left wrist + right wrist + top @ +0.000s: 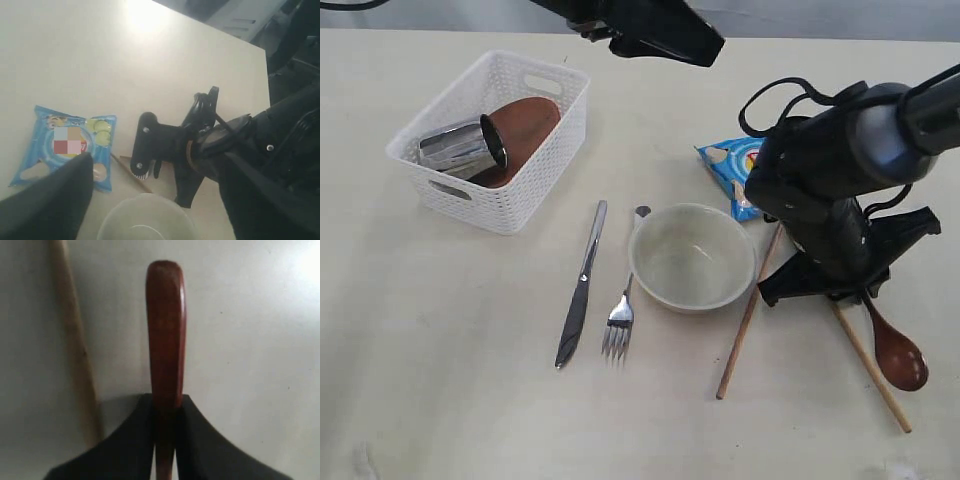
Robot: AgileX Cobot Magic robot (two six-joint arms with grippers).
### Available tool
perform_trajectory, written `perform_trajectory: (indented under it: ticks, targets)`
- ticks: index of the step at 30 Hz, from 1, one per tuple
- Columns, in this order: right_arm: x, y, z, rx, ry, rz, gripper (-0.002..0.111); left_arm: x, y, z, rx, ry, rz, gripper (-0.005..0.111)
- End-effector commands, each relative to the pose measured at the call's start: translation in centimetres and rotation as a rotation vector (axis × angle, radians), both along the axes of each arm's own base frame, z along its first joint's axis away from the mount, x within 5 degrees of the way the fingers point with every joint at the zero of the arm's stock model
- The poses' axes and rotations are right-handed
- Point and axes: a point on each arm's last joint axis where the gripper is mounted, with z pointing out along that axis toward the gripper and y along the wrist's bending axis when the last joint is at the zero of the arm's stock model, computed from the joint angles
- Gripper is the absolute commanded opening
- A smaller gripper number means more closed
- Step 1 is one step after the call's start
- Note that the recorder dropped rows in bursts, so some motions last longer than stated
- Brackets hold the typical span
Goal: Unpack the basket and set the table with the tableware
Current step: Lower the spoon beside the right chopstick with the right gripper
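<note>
The white basket (542, 150) stands at the back left, with the steel cup (460, 148) and the brown plate (528, 128) inside it. On the table (440, 370) lie the knife (582, 285), the fork (622, 310) and the cream bowl (692, 258). One chopstick (748, 318) lies right of the bowl, another (873, 368) further right. My right gripper (166, 400) is shut on the handle of the wooden spoon (898, 355), low over the table. My left gripper (660, 35) hovers high at the back, open and holding nothing.
A blue chip bag (732, 172) lies behind the bowl, partly under the right arm, and the left wrist view also shows this bag (60, 145). In the right wrist view a chopstick (75, 350) lies beside the spoon handle.
</note>
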Motion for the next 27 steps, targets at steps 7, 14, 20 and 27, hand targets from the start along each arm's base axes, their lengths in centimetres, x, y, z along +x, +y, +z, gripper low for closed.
perform_trajectory:
  ticks: [7, 14, 20, 27]
  targets:
    - [0.16, 0.30, -0.36, 0.066, -0.022, -0.014, 0.027, -0.20, 0.14, 0.30, -0.002, -0.003, -0.006, 0.066]
    - [0.13, 0.31, -0.37, 0.067, -0.023, -0.020, 0.030, -0.20, 0.14, 0.30, -0.002, -0.003, -0.006, 0.066]
    - [0.20, 0.23, -0.32, 0.057, -0.025, -0.009, 0.030, -0.22, 0.14, 0.30, -0.002, 0.000, -0.007, 0.066]
    - [0.14, 0.19, -0.30, 0.053, -0.029, -0.028, 0.030, -0.22, 0.14, 0.30, -0.002, 0.000, -0.007, 0.066]
